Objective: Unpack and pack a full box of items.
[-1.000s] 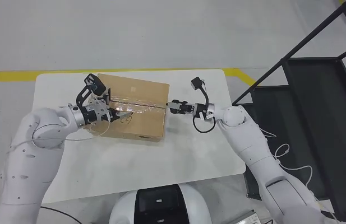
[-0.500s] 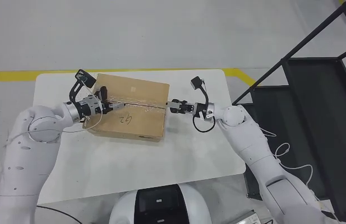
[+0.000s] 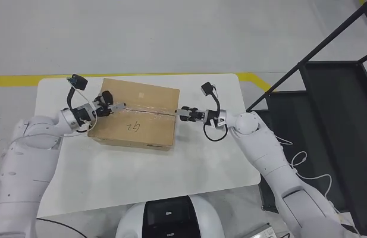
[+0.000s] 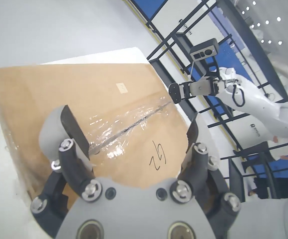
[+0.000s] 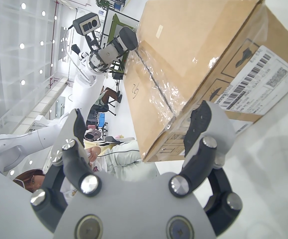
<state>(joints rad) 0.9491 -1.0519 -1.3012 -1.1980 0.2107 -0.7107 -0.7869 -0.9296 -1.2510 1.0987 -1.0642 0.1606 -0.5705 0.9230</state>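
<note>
White tabletop (image 3: 141,178) lies bare across its whole near half, with a narrower strip open at each end of the box. The cardboard box (image 3: 149,95) sits closed on the far half, its back edge close to the table's far edge and its long sides running left to right. Both arms stretch low over the table from opposite ends, forearms roughly level and pointing inward at the box. A seam of clear tape (image 3: 149,110) runs along the middle of the box top from end to end. The left gripper (image 3: 112,104) has drawn back over the last second from above the near-left part of the lid to the seam's left end, and the box itself has not shifted. The right gripper (image 3: 182,113) has stayed where it was, just off the box's right end, level with the seam. In its own wrist view the left gripper (image 4: 130,123) has its fingers spread wide over the lid, one finger by the end of the tape; whether it touches cannot be told. The right gripper (image 5: 139,115) is likewise spread wide, astride the seam's right corner and holding nothing. A white shipping label (image 5: 258,80) sits on the box's right end face. A handwritten mark (image 3: 134,126), covered a second ago, now shows on the lid's near flap.
</note>
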